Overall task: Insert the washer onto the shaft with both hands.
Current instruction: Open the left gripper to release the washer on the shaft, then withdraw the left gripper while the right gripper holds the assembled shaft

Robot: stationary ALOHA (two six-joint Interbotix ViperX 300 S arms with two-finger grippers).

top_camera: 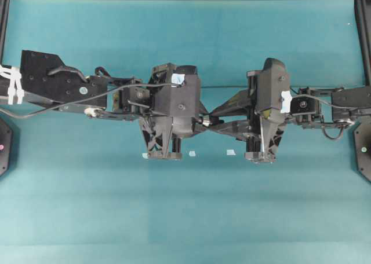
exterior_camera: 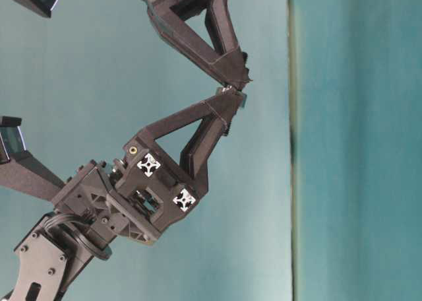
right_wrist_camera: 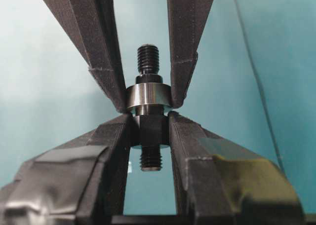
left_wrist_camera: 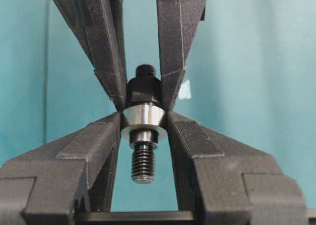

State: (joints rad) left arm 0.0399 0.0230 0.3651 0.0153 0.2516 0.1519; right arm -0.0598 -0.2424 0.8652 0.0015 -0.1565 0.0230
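In the left wrist view the silvery washer (left_wrist_camera: 144, 117) sits on the dark shaft (left_wrist_camera: 142, 162), whose threaded end pokes out towards the camera. My left gripper (left_wrist_camera: 144, 121) is shut on the washer's sides. In the right wrist view my right gripper (right_wrist_camera: 150, 131) is shut on the shaft's (right_wrist_camera: 150, 130) thick middle, with the washer (right_wrist_camera: 148, 96) just beyond it and the far thread (right_wrist_camera: 148, 58) sticking out past it. From overhead the left gripper (top_camera: 203, 120) and right gripper (top_camera: 211, 119) meet tip to tip above the table's centre; the washer and part of the shaft show between the fingertips there.
Small pale scraps (top_camera: 192, 154) (top_camera: 231, 153) (top_camera: 145, 156) lie on the teal table below the grippers. Black frame posts (top_camera: 364, 32) stand at the side edges. In the table-level view the two fingertip pairs touch at mid-height (exterior_camera: 231, 90).
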